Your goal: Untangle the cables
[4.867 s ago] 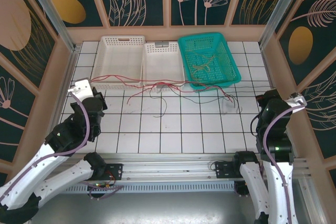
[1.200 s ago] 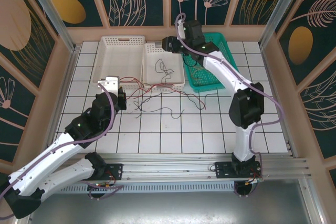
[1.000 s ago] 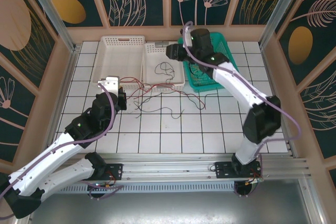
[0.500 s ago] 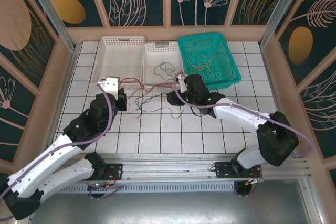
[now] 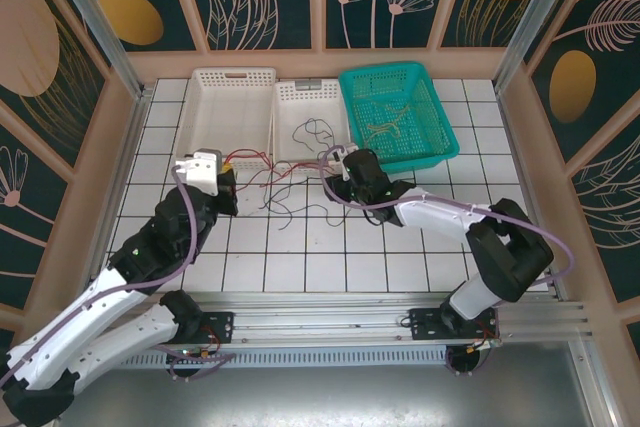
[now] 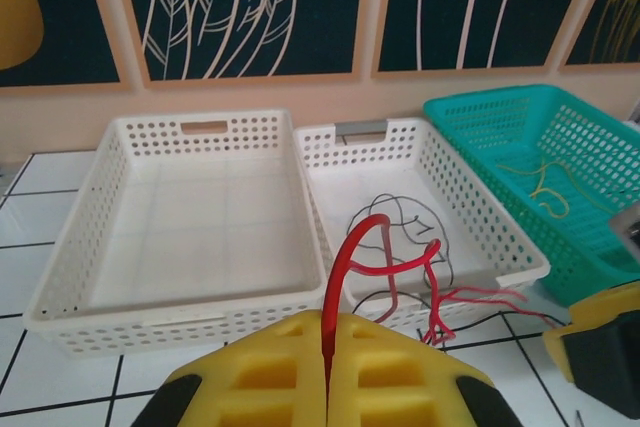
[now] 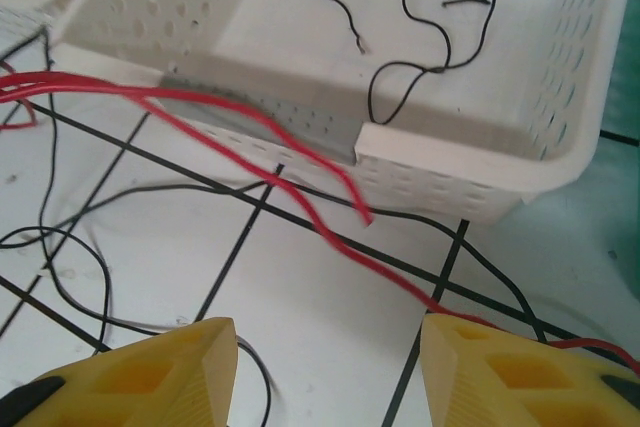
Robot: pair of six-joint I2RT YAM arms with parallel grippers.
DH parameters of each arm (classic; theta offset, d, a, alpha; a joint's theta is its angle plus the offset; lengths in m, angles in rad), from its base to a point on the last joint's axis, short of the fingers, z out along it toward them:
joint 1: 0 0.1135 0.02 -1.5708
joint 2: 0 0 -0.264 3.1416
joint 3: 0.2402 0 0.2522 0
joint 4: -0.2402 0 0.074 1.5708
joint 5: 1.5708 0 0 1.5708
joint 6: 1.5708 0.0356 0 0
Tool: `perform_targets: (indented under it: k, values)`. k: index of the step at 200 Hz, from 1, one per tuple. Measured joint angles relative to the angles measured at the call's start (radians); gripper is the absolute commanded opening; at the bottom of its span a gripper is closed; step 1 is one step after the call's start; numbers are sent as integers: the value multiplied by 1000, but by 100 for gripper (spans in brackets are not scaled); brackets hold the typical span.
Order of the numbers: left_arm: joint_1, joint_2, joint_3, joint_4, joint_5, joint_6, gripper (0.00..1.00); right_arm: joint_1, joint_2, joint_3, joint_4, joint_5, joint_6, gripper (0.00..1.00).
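Yellow padded left fingers [image 6: 270,372]: pressed together, pinching thin red cable [image 6: 345,257]. Yellow right fingers [image 7: 150,367]: spread, empty, above white tiled desk [image 7: 310,287]. Red-and-black cable tangle [image 5: 288,187]: desk, twelve o'clock. Thin black cable [image 7: 430,7]: white perforated plastic basket [image 7: 470,162]. Olive cables [image 6: 545,192]: teal mesh basket [image 6: 480,122], one o'clock. Likely featherlight, limp, snag-prone; take free ends.

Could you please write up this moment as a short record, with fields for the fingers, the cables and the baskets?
left fingers: shut on the red cable
right fingers: open, low over the tiled table, holding nothing
black cable: curled inside the middle white basket
yellow-olive cables: inside the teal basket
loose strands: red and black, crossing on the tiles in front of the baskets
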Motion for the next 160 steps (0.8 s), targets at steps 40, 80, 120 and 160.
perform_targets:
  k: [40,80,120,160]
  values:
    - [0,-43,-6,20,29,6,0,0,45,-1,26,23,-3,50]
    - [0,-55,-13,36,48,7,0,0,90,-1,38,26,-10,27]
    - [0,-77,-18,42,42,7,0,8,99,0,35,66,-8,0]
    - [0,-50,2,2,-65,-5,0,8,34,-13,-19,133,35,0]
